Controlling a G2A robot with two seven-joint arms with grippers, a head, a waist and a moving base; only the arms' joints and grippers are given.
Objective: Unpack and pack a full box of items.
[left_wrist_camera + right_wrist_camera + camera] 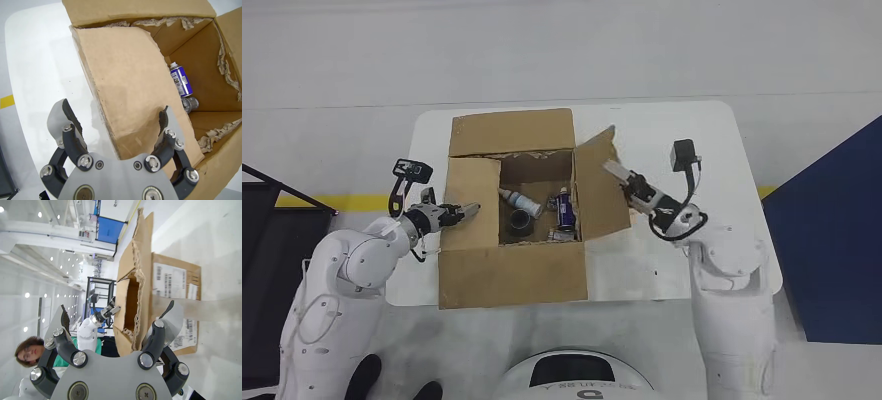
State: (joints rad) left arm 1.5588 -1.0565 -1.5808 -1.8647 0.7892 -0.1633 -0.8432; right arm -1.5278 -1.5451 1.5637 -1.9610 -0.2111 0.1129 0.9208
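Cardboard box (512,275) stands open on the white table (682,130) in the top view, holding a white bottle (519,200) and a blue can (565,209), with the left gripper (470,211) at its left flap (472,185) and the right gripper (612,170) at its right flap (597,200). From the left wrist, the left gripper is spread wide astride that flap. From the right wrist, the right gripper also gapes, with the torn flap edge between its fingers.

Open cardboard box (512,275) on a white table (682,130); its mouth is partly covered by the left flap. The right flap (597,200) stands tilted up between the right gripper (612,168) and the opening. The left flap (468,180) slopes before the left gripper (470,211), whose fingers are spread. Deep inside, a white bottle (520,201) and blue can (564,208) crowd the floor.
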